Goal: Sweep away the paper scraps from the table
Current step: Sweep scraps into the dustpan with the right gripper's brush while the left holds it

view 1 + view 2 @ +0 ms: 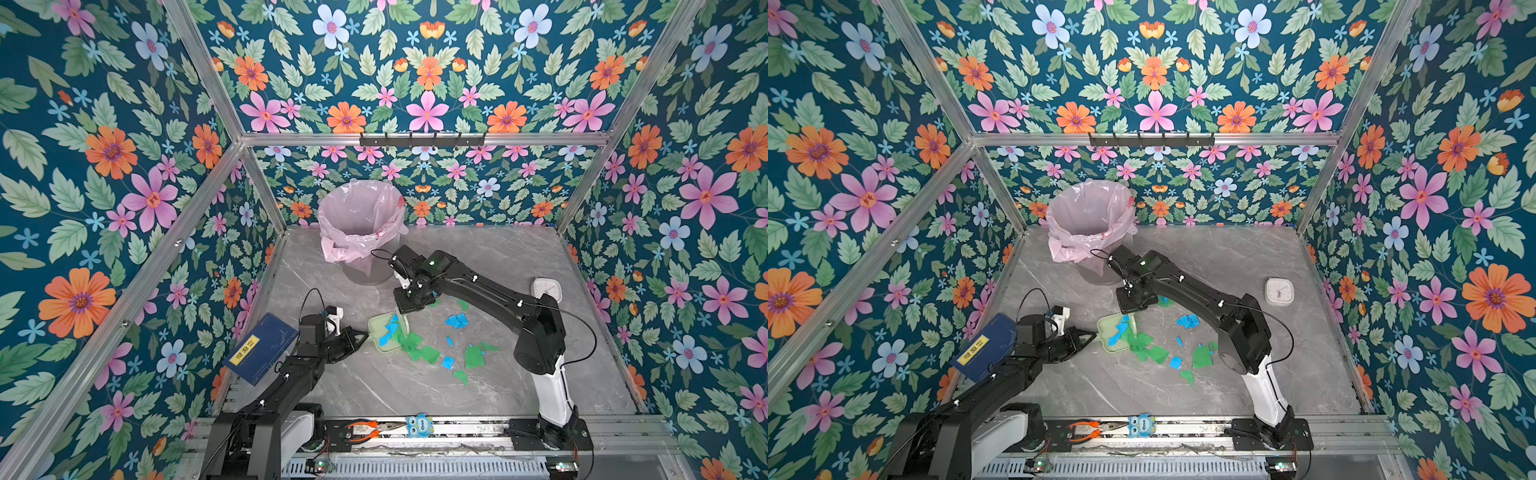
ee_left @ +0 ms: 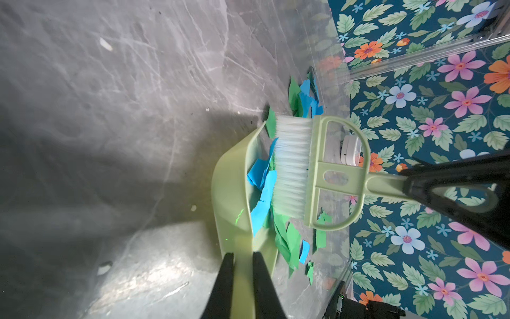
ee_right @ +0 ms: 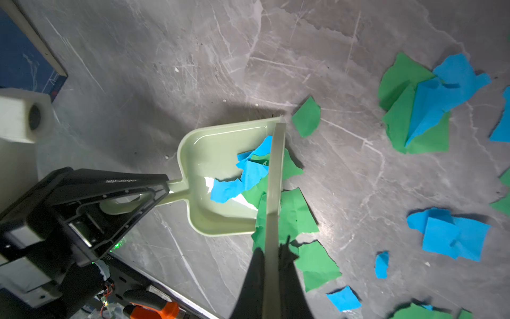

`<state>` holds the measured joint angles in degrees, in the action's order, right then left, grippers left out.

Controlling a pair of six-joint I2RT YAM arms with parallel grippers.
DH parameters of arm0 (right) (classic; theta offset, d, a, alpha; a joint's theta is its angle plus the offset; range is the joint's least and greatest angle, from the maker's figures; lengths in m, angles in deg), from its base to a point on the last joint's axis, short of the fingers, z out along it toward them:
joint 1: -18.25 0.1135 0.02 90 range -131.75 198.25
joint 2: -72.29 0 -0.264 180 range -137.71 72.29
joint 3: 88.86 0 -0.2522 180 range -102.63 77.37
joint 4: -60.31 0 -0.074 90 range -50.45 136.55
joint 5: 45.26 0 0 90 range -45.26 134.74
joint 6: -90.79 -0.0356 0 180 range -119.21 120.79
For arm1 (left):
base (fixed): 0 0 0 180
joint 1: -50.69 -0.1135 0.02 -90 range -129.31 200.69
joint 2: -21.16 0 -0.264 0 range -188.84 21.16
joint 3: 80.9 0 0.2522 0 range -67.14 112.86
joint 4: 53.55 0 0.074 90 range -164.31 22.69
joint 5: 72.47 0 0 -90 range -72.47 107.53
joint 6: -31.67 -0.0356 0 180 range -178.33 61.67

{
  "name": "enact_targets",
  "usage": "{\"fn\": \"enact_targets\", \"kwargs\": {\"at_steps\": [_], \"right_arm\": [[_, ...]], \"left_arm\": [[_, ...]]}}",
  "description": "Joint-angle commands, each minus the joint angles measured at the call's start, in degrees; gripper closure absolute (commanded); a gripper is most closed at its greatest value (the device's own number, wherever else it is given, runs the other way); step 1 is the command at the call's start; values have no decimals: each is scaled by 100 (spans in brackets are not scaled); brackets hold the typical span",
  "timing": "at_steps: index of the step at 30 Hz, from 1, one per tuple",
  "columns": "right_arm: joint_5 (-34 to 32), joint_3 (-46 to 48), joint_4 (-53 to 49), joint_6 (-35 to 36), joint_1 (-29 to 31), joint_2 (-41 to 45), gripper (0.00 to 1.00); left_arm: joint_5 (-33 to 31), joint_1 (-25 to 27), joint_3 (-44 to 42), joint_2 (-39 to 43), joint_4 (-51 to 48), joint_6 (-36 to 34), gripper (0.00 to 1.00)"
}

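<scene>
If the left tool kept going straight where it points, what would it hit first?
The left tool grips the dustpan; pushed on, the dustpan would probably meet the brush bristles first.

Both top views are bright and evenly lit, bending at the edges. Wrist views are dimmer: soft shadows and pale glare cross the grey marble-patterned table (image 2: 110, 110), and the near black fingers (image 2: 265, 287) blur.

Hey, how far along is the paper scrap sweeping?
A few paper scraps already lie in the dustpan. The left gripper holds its handle; the right gripper holds the brush at its mouth. Many more scraps lie scattered on the table, unswept.
</scene>
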<state>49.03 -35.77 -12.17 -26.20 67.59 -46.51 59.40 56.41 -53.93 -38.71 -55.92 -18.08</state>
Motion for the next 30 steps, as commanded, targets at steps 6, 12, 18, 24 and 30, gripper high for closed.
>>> {"fn": "enact_targets", "kwargs": {"at_steps": [6,12,18,24,30], "right_arm": [[-134,-287,-167,139,-51,119,100],[123,-305,-105,158,-138,226,100],[-205,-434,-307,179,-214,344,100],[-834,-283,-537,284,-551,490,100],[-1282,-19,-586,363,-656,507,100]], "left_arm": [[104,0,-47,-43,1105,494,100],[370,0,-120,-332,2172,1033,100],[330,0,-21,-433,2087,931,100],[321,0,-88,-775,2159,805,100],[400,0,-223,-1323,2943,1011,100]]}}
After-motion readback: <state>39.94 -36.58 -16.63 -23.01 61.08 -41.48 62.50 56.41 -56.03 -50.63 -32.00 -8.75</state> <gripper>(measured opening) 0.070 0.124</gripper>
